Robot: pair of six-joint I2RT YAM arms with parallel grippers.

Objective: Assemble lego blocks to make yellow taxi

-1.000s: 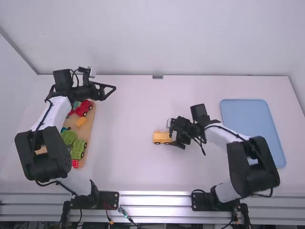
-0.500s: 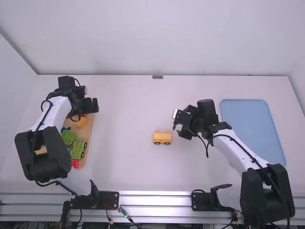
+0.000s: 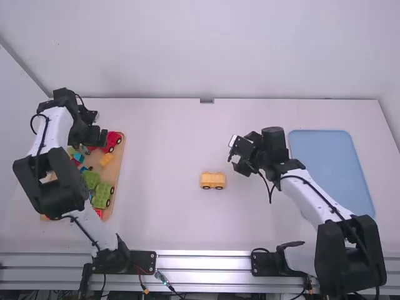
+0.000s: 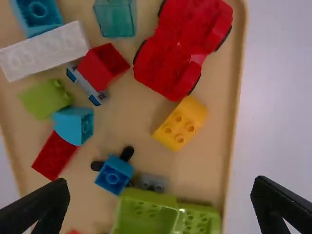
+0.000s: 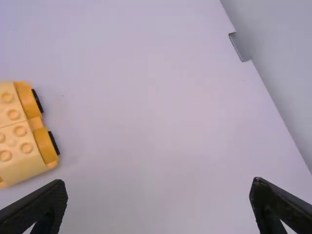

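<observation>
I can read no text, label, brand, number or sign here.

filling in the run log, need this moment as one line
left pincer open above tray | right pincer open, empty | wheeled yellow piece on table | yellow block in tray
</observation>
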